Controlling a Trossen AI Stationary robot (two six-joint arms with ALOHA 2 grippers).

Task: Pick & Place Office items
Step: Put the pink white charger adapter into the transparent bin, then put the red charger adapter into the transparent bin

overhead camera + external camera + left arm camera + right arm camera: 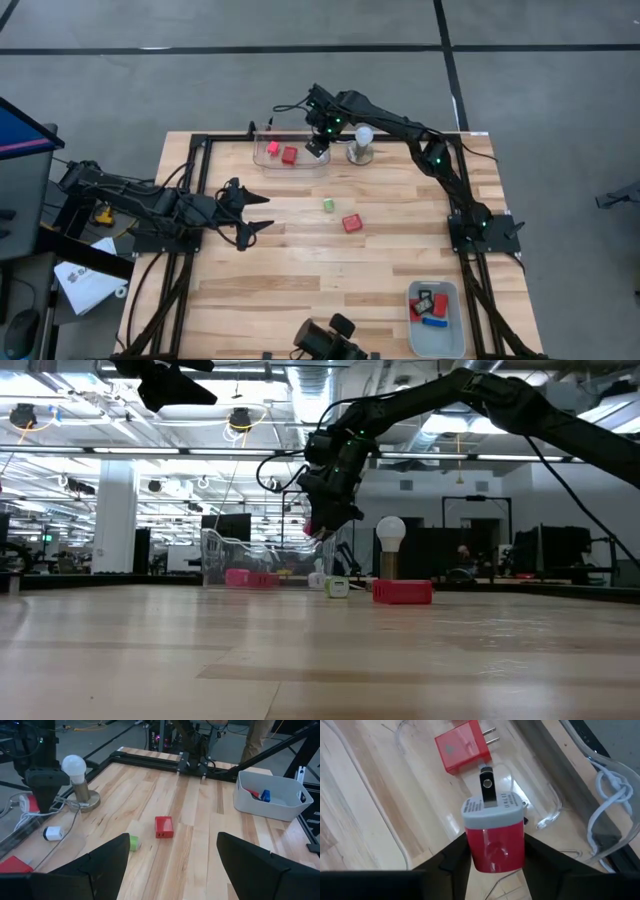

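My right gripper (318, 143) is over the right end of the clear tray (270, 162) at the table's far edge, shut on a red plug block (496, 845) with a grey cap and a black prong. Two red blocks (281, 152) lie flat in the tray; one shows below the gripper (464, 746). A green piece (328, 204) and a red block (351, 223) lie flat on the table's middle. My left gripper (268, 211) is open above the table's left side, touching nothing. My right gripper pinches the red plug block by its two opposite red sides (476, 851), one finger on each. The fingers come from above, pointing down. The block is lifted clear over the tray (322, 528), its grey cap and prong (487, 787) facing my right wrist camera.
A white ball on a round metal base (360, 143) stands right beside the tray, close to my right gripper. A grey bin (412, 330) at the near right holds red, black-and-white and blue pieces. A small white piece (52, 833) lies in the tray. Cables run along the far edge.
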